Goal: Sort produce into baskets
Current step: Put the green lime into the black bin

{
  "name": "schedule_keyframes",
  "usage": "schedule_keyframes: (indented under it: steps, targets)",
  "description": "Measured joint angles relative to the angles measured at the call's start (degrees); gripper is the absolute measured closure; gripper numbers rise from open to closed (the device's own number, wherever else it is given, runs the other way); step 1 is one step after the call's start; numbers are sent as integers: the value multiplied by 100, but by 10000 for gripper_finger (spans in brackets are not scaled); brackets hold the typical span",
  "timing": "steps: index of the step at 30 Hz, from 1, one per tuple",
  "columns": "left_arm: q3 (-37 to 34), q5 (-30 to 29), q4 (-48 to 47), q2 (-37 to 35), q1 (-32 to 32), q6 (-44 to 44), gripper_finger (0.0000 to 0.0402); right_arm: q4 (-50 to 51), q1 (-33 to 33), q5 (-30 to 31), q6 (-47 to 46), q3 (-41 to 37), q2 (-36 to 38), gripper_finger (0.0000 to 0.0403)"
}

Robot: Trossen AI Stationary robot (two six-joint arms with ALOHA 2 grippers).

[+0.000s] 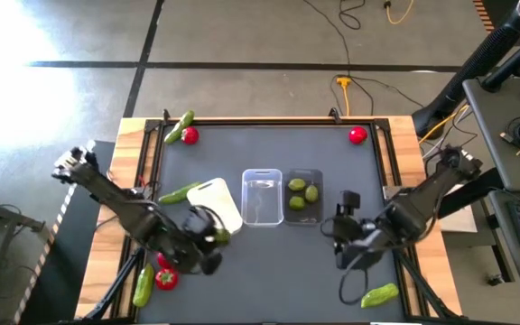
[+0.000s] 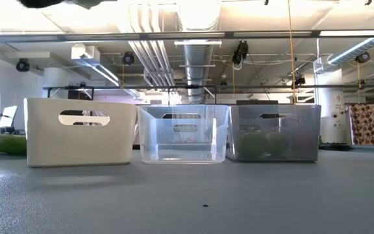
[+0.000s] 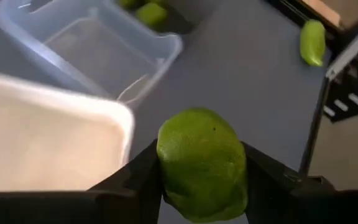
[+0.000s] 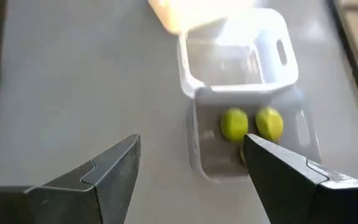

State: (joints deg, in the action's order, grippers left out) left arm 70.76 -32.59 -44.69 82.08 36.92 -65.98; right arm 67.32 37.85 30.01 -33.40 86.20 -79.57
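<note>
My left gripper (image 1: 215, 239) is shut on a green lime (image 3: 201, 163), above the table just near of the white basket (image 1: 215, 200). The white, clear (image 1: 262, 196) and dark grey (image 1: 304, 196) baskets stand side by side at the table's middle. Limes (image 1: 303, 193) lie in the dark one. My right gripper (image 1: 343, 236) hangs open over the table, near and right of the dark basket (image 4: 253, 134), with nothing between its fingers. Loose tomatoes (image 1: 165, 277) and cucumbers (image 1: 379, 294) lie on the table. My left gripper pinches the lime between its two fingers, one on each opposite side (image 3: 164, 163). The fingers (image 3: 263, 174) slant down toward the table's middle. The lime is lifted clear of the table, beside the white basket's near corner (image 3: 120, 118).
Tomatoes lie at the far left (image 1: 190, 135) and far right (image 1: 357, 135). One cucumber (image 1: 181, 126) is at the far left corner, one (image 1: 179, 191) rests against the white basket's left side, one (image 1: 143, 284) is at the near left. Bare tabletop lies near of the baskets.
</note>
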Motion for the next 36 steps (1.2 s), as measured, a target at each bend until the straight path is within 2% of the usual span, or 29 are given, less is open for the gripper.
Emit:
schedule_keyframes:
  steps: [3,8,13,16,18,20,28,32,36]
  targets:
    - [491,37,112,766,-22,451,251,-377,277,221,-250,-113,-185,129]
    - [1362,332,222,2030,-23,1050,251,-795,706,259,-990,-261,-599,129]
    - [2184,570,217,3059,-24,1656,250,-1228,989,252,-1606,-265,-1180,129]
    - [2476,630,211,3530,-36,1795,250,-1687,1027,9,-1743,-258,-1497,129]
    - [2625,655,152,3813,-60,1733,250,-1847,1027,-178,-1785,-258,-1673,129]
    - [2721,802,-2,4086,-122,1476,250,-1787,1027,-192,-1856,-258,-1809,129]
    - [3266,771,20,4958,-171,1251,244,-1920,1014,-176,-2368,-256,-2012,129]
    - [3573,640,-284,5163,-185,1130,210,-2047,1012,-196,-2366,-252,-2094,129]
    - [3901,489,-777,5173,-187,1012,156,-2060,882,-355,-2291,-249,-2318,121]
